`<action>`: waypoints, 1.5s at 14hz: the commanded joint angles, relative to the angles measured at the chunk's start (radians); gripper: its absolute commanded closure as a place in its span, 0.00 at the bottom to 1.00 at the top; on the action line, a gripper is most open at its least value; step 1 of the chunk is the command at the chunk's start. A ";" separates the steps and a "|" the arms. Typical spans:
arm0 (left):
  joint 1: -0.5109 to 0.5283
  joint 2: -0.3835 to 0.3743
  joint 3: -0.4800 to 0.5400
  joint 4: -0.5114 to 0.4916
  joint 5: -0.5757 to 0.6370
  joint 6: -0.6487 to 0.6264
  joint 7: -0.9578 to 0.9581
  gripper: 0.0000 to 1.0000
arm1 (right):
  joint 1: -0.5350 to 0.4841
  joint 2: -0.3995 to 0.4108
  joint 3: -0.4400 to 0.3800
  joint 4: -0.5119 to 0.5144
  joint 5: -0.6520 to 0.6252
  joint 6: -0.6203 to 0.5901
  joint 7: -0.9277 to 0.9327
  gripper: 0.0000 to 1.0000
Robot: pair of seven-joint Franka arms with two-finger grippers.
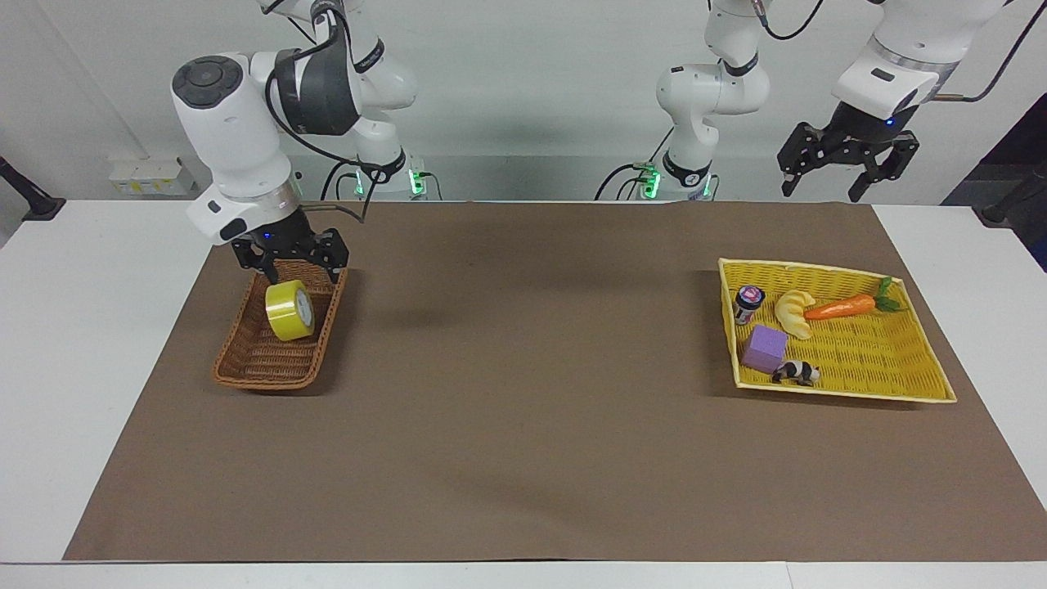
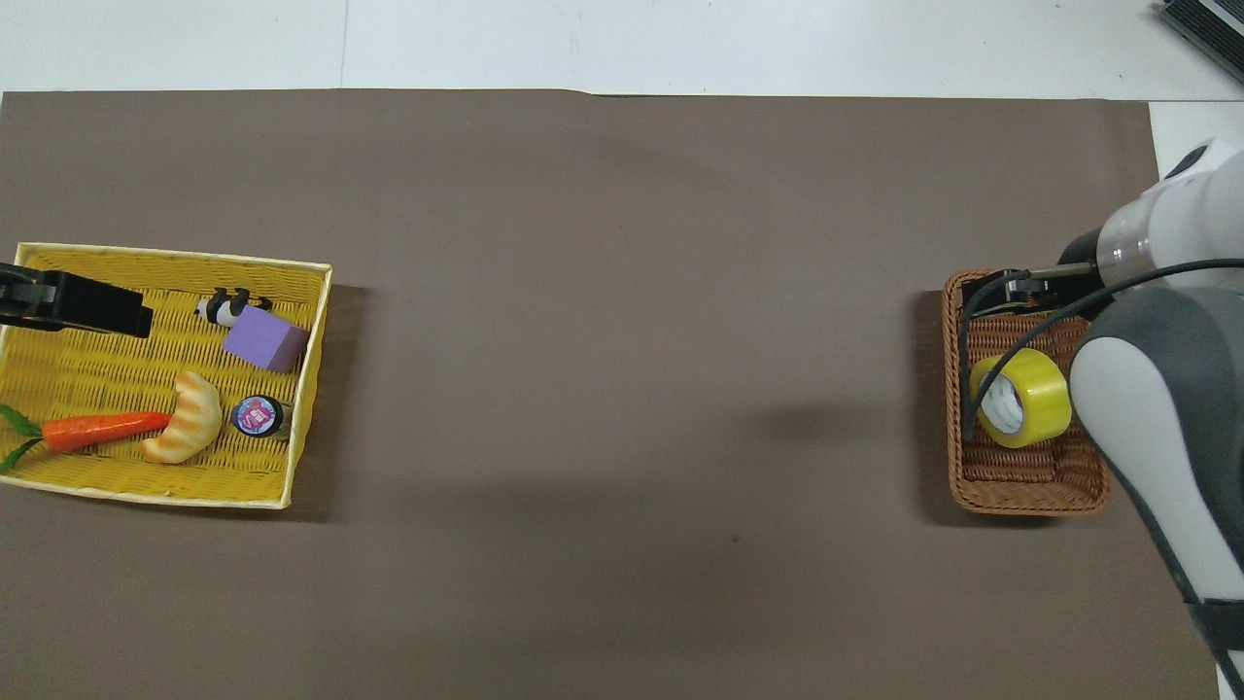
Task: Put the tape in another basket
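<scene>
The yellow tape [image 1: 289,310] stands on its edge in the small brown wicker basket [image 1: 260,368] at the right arm's end of the table. It also shows in the overhead view [image 2: 1020,397], in the same basket [image 2: 1025,478]. My right gripper [image 1: 294,268] hangs open and empty above the basket's end farther from the robots, clear of the tape; it shows in the overhead view too [image 2: 1011,292]. My left gripper [image 1: 842,184] waits open and raised at the left arm's end of the table; one dark part of it [image 2: 73,303] shows over the tray.
A flat yellow woven tray [image 1: 916,384] at the left arm's end holds a carrot [image 1: 842,307], a pale croissant toy [image 1: 792,312], a purple block [image 1: 765,348], a small jar [image 1: 748,301] and a panda figure [image 1: 797,373]. Brown paper [image 1: 523,409] covers the table.
</scene>
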 commanded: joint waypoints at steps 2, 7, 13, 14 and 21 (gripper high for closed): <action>0.011 -0.017 -0.008 -0.021 0.017 -0.004 0.006 0.00 | -0.017 -0.003 -0.002 0.132 0.029 -0.121 0.035 0.00; 0.011 -0.017 -0.008 -0.021 0.017 -0.004 0.006 0.00 | -0.020 -0.002 0.000 0.195 0.030 -0.204 0.021 0.00; 0.011 -0.017 -0.008 -0.021 0.017 -0.004 0.006 0.00 | -0.015 -0.005 -0.002 0.195 0.027 -0.225 -0.003 0.00; 0.011 -0.017 -0.008 -0.021 0.017 -0.004 0.006 0.00 | -0.017 -0.005 -0.003 0.198 0.023 -0.228 0.000 0.00; 0.011 -0.017 -0.008 -0.021 0.017 -0.004 0.006 0.00 | -0.014 -0.012 -0.003 0.197 0.019 -0.258 0.034 0.00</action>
